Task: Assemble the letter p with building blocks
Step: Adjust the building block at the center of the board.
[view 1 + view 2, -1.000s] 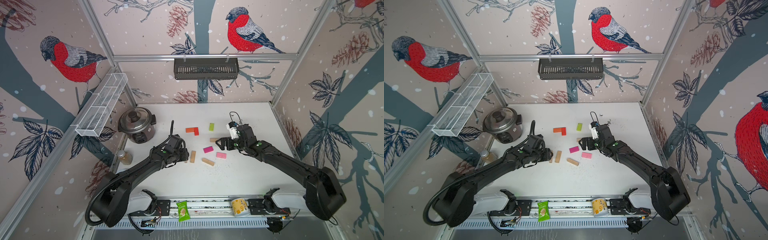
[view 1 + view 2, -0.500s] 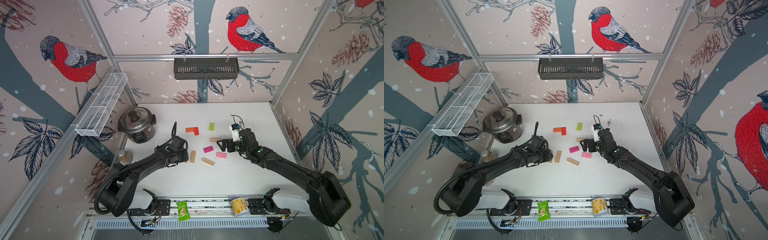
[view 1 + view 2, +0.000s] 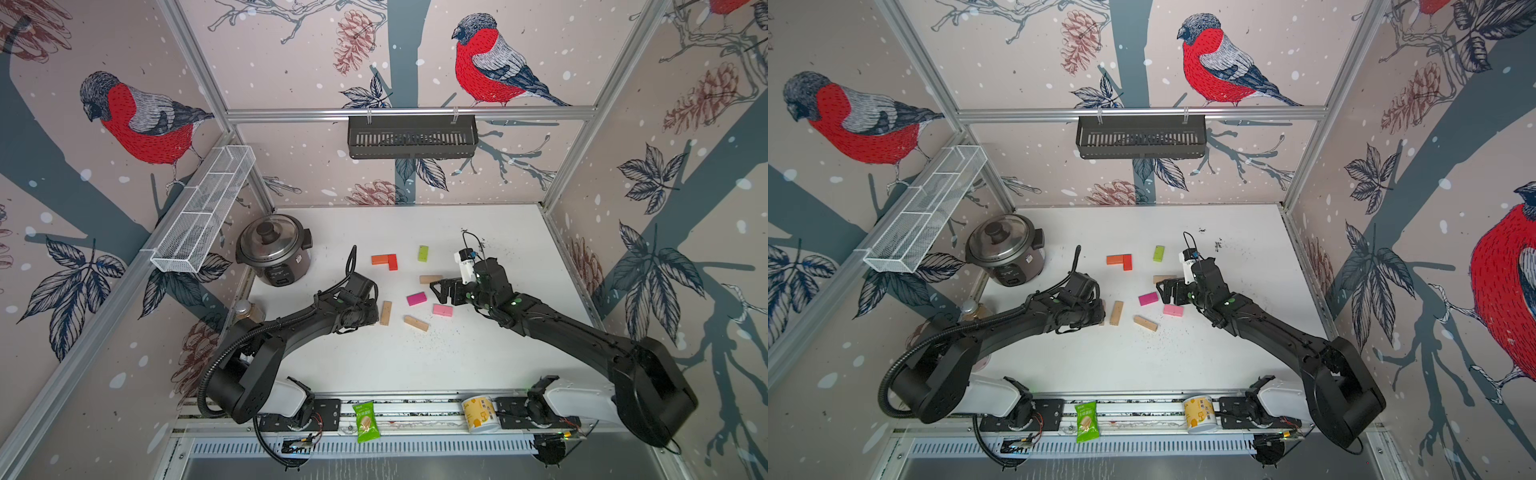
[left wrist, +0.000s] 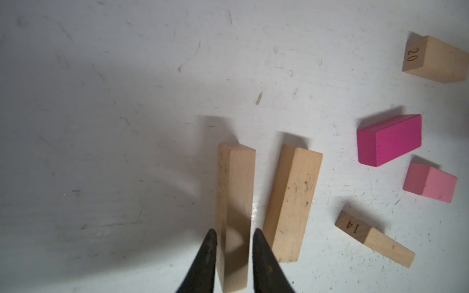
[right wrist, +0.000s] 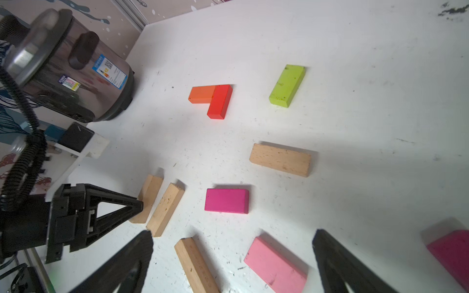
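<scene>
Building blocks (image 3: 416, 298) strewn on scuffed white table (image 3: 415, 365) — bird-print walls (image 3: 291, 62). Left gripper (image 4: 233, 236) nipping tan block (image 4: 236, 182); right gripper (image 5: 232, 234) wide, empty.

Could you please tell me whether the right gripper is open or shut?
Open. In the right wrist view the right gripper has its jaws wide apart and clasps nothing; the pink block lies flat on the table below.

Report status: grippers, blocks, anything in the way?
Left gripper straddles tan block, grip unconfirmed. Right gripper open, over pink block. P unbuilt; only orange block and red block joined. Second tan block close alongside, could snag.
</scene>
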Tool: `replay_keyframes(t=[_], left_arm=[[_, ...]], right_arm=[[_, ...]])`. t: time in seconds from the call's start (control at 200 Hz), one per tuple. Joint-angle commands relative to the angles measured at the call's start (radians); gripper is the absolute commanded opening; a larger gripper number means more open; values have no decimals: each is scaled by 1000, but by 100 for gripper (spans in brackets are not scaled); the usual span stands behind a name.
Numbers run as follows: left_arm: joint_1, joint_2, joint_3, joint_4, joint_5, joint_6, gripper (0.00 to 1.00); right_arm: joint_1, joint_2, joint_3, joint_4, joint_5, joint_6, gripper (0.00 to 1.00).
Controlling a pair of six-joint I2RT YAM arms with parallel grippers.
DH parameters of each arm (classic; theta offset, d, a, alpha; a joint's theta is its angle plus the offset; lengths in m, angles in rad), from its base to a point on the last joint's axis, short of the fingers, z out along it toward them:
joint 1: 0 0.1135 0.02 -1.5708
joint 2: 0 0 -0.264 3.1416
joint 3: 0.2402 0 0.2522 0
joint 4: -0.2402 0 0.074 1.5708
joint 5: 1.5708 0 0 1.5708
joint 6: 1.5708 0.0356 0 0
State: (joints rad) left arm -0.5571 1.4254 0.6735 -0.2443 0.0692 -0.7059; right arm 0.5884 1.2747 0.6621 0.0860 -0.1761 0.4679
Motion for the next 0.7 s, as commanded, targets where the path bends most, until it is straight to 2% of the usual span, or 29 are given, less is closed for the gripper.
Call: replay_keyframes(t=[0.0, 0.315, 0.49, 0.695], left_arm=[[-1, 6, 7, 26, -17, -15, 22], [-1, 22, 15, 25, -12, -24, 16], [9, 11, 22, 56, 57, -17, 15], [108, -22, -38, 134, 191, 10, 15]], right_arm=[[4, 4, 1, 23, 10, 2, 100], [9, 14, 2, 24, 13, 1, 100], [11, 20, 4, 23, 15, 0, 100], [13, 24, 4, 24, 17, -2, 100]])
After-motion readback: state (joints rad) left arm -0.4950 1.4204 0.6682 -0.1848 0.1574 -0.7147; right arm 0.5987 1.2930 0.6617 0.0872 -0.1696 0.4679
